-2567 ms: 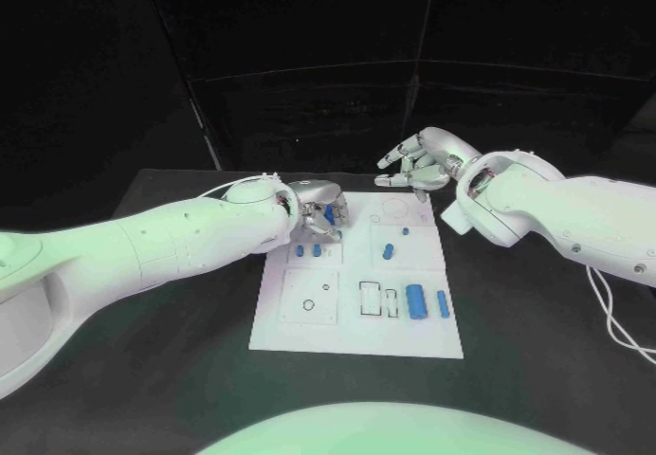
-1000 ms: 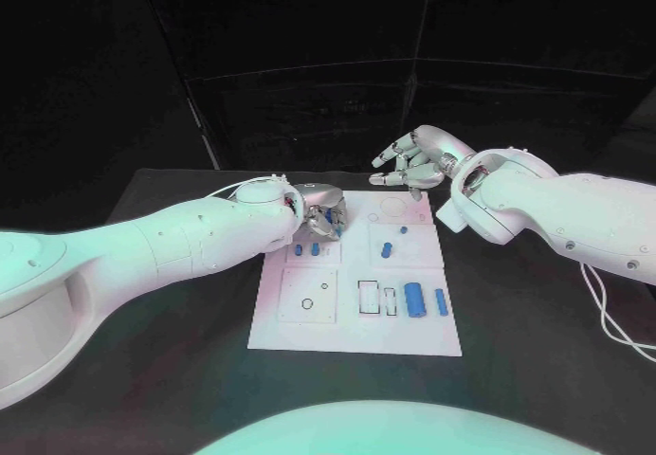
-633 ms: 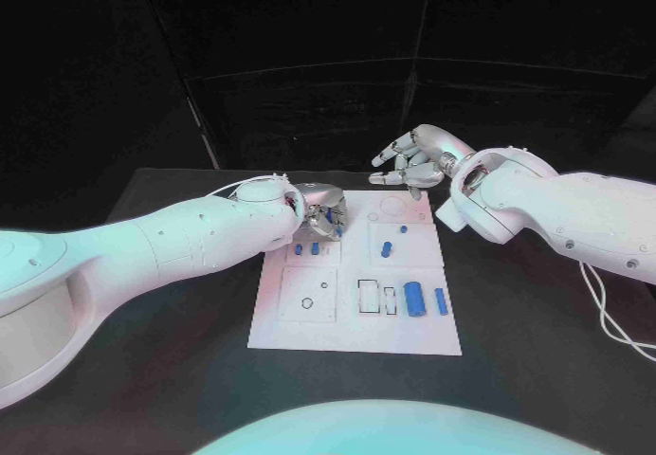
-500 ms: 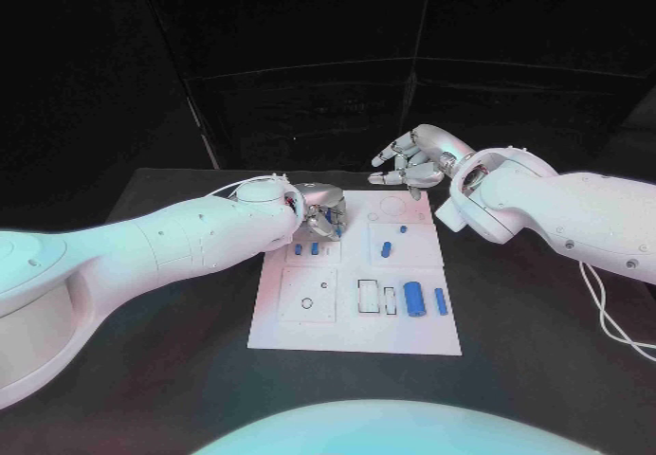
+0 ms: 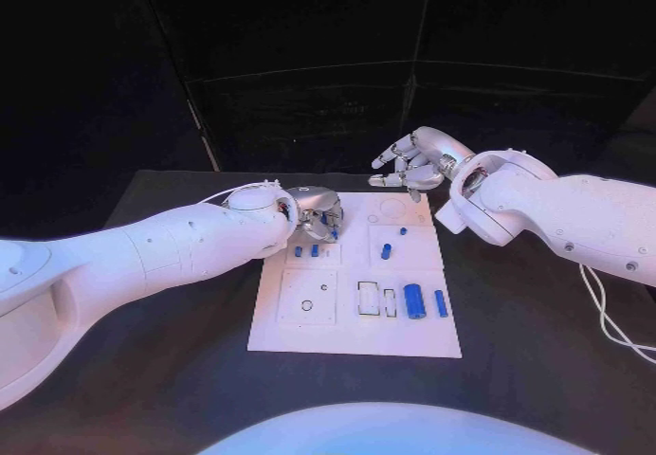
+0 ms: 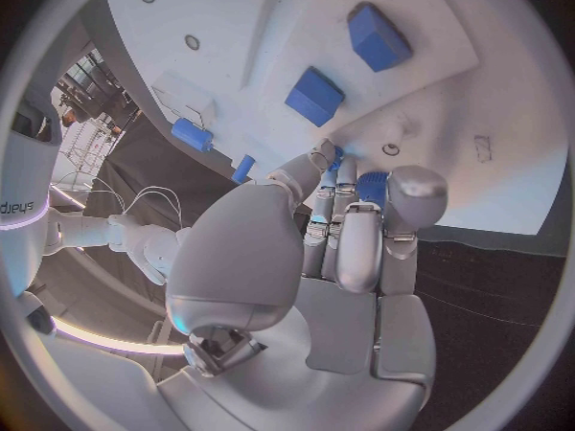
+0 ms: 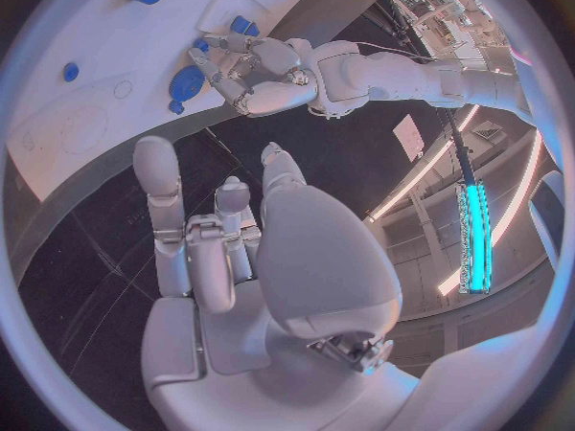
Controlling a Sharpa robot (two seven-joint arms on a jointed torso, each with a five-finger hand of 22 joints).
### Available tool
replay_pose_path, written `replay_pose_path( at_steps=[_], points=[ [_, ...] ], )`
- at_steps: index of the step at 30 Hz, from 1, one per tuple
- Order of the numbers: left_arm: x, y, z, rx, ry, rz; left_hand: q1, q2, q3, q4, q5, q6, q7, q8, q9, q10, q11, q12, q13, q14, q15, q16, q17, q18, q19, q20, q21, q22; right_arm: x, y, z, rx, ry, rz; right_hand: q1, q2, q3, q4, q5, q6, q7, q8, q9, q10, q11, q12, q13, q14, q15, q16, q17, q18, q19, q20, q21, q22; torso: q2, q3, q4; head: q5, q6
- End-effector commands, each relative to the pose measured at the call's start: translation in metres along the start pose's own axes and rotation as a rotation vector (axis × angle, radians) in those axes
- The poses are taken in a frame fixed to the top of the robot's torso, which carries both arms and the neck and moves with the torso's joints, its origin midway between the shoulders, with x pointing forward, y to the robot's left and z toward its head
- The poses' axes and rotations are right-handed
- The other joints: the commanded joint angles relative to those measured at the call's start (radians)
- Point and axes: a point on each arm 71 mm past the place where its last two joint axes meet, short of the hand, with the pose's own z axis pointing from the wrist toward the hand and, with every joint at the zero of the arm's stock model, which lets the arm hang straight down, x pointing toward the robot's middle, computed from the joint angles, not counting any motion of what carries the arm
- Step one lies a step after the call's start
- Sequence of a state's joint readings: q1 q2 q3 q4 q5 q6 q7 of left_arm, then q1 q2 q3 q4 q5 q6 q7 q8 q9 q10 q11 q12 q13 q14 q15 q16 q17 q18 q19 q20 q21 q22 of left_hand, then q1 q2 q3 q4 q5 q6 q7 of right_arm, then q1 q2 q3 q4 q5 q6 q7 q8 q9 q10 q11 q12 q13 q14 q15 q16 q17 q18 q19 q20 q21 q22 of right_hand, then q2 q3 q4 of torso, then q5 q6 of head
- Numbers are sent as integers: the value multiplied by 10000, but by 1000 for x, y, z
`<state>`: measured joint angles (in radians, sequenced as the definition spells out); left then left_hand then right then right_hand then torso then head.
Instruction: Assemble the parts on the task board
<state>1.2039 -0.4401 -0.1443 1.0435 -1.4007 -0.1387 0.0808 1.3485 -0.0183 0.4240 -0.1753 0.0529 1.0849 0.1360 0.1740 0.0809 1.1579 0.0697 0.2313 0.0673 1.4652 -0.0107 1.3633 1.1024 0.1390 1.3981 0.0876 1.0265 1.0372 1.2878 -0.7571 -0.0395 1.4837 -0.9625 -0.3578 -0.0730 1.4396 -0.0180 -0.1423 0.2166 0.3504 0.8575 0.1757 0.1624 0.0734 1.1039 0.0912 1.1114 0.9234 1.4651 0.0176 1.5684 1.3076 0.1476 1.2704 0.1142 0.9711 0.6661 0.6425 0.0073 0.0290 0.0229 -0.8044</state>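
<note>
The white task board [image 5: 353,336] lies mid-table with blue parts on it: two small ones [image 5: 306,251], an oblong one [image 5: 386,251], a thick cylinder [image 5: 414,301] and a slim one [image 5: 440,302]. My left hand [image 5: 318,210] hovers over the board's far-left corner. Its fingers are curled, and in the left wrist view they pinch a small blue part [image 6: 373,186] just above the board [image 6: 479,86]. My right hand [image 5: 410,166] hangs beyond the board's far edge with its fingers partly curled and nothing in it.
An outlined rectangular slot [image 5: 369,297] and a small round hole [image 5: 306,304] mark the board's near half. Black tabletop [image 5: 178,379] surrounds the board. A white cable [image 5: 615,322] trails off at the right.
My left hand has shifted only slightly over the far-left corner and now pinches the blue part. The right hand stays hovering beyond the far edge.
</note>
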Motion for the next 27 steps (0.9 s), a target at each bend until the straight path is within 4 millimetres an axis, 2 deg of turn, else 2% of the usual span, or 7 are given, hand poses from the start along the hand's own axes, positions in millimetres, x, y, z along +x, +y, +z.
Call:
replay_pose_path(
  at_steps=[1, 5, 14, 20, 27],
  points=[
    [-10, -2, -4, 73, -609, -330, -13, 16, 87, -19, -40, 49, 39, -62, -17, 83, -7, -77, 2, 76, -45, 46, -1, -183, 19, -41, 63, 48, 0, 2, 0, -158, -12, 20, 54, 15, -8, 52, 35, -62, 17, 66, -6, -26, -4, 34, 9, 1057, -21, 24, 2631, 98, 74, -7, -57, 16, -3, 2, 16, 12, 8],
    [-16, -1, -12, 87, -850, -584, -26, -4, 115, -32, -41, 44, 54, -83, -24, 87, 5, -114, 1, 82, -37, 52, 2, -190, 28, -36, 96, 83, -1, 2, 0, -154, -25, 16, 54, 18, -9, 55, 35, -62, 17, 66, -6, -20, -4, 41, 16, 1057, -21, 24, 2631, 99, 72, -7, -64, 7, -9, 2, 37, -30, 39],
    [-21, 11, -29, -126, -960, -811, -54, -47, 151, -52, -41, 40, 74, -116, -34, 101, 20, -168, 2, 86, -24, 53, -13, -194, 32, -28, 121, 112, -2, 0, -1, -123, -48, 7, 56, 21, -9, 57, 36, -62, 17, 67, -6, -29, -4, 33, 3, 1057, -21, 24, 2631, 99, 73, -7, -64, 7, -4, 4, 13, -26, 55],
    [-20, 25, -40, -505, -631, -861, -84, -80, 159, -56, -42, 42, 79, -132, -39, 115, 26, -197, 5, 93, -18, 60, -7, -205, 47, -23, 172, 166, -3, -1, -2, -87, -66, 1, 56, 21, -9, 57, 36, -62, 17, 67, -6, -29, -4, 33, 3, 1057, -21, 24, 2631, 99, 73, -7, -64, 7, -1, 24, 13, -8, 49],
    [-18, 34, -43, -794, -469, -870, -143, -123, 158, -45, -43, 42, 84, -156, -45, 126, 35, -241, 6, 95, -9, 57, -28, -207, 48, -14, 188, 186, -3, -1, -1, -83, -63, 0, 56, 21, -9, 57, 36, -62, 17, 67, -6, -29, -4, 33, 3, 1057, -21, 24, 2631, 99, 73, -7, -64, 7, 4, 6, -6, 23, 62]
  ],
)
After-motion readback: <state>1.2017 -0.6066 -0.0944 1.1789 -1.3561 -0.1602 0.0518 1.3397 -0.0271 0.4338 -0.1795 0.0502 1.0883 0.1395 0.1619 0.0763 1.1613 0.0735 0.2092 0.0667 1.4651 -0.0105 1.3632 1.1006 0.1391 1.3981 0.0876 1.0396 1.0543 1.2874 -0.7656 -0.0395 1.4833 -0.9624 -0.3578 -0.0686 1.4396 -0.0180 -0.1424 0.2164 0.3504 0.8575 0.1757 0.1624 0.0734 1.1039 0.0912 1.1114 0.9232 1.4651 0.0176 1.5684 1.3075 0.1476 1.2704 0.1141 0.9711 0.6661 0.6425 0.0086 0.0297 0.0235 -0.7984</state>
